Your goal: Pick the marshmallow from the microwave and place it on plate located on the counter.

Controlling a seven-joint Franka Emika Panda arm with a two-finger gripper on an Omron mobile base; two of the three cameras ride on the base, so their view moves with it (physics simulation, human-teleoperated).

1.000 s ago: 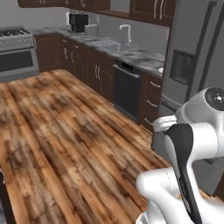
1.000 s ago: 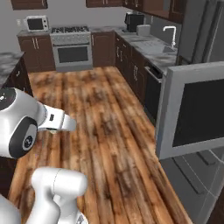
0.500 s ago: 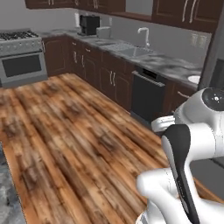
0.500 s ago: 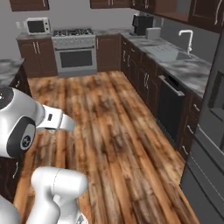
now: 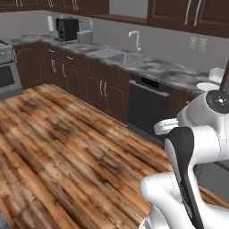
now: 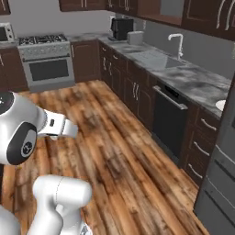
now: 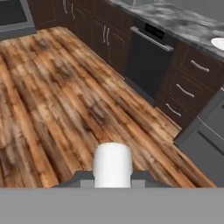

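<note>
In the hand view the marshmallow [image 7: 113, 162], a small white lump, sits between my gripper's [image 7: 113, 177] dark finger tips [image 7: 84, 178], low over the wooden floor; the gripper is shut on it. The small white plate [image 5: 207, 86] lies on the grey stone counter [image 5: 172, 75] to the right of the sink. The same plate shows as a sliver at the right edge [image 6: 222, 105] of the counter [image 6: 193, 81], and far off at the upper right [image 7: 217, 43]. The microwave is partly out of view.
A black dishwasher [image 5: 147, 106] [image 6: 169, 121] sits under the counter. The sink with tap [image 5: 126, 56] lies left of it, with a coffee machine [image 5: 66, 28] further along. A stove [image 6: 48, 64] stands at the far wall. The grey fridge [image 6: 219, 183] rises at the right. Wooden floor [image 5: 67, 147] spreads between.
The base has turned, so the whole scene has shifted: the grey door slid out of view, and the sink counter and plate came in. My arm keeps its pose.
</note>
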